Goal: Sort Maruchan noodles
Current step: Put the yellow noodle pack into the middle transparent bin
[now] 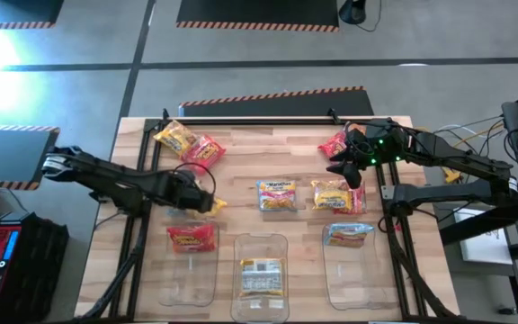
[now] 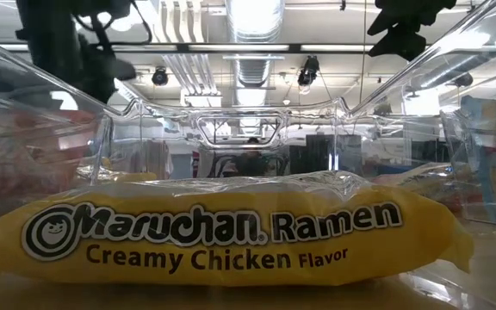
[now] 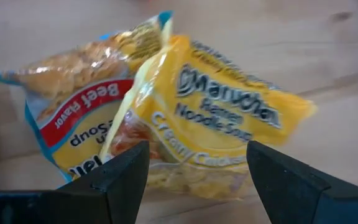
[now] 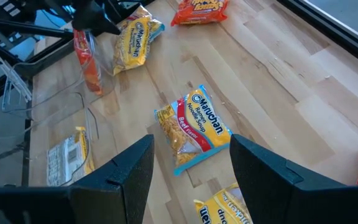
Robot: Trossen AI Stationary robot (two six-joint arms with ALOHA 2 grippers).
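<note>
Glossy, crinkled Maruchan noodles lie flat on the wood-grain table, some in clear plastic bins at six o'clock. The left gripper, jaws wide, hovers at nine o'clock; the right gripper, jaws apart and empty, hovers at two o'clock.

Bright ceiling lamps glare through the clear bin; the left wrist view blurs.

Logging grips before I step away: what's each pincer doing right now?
Left pincer: open, holding nothing, yellow packet just ahead.
Right pincer: open, empty, above the table.
</note>
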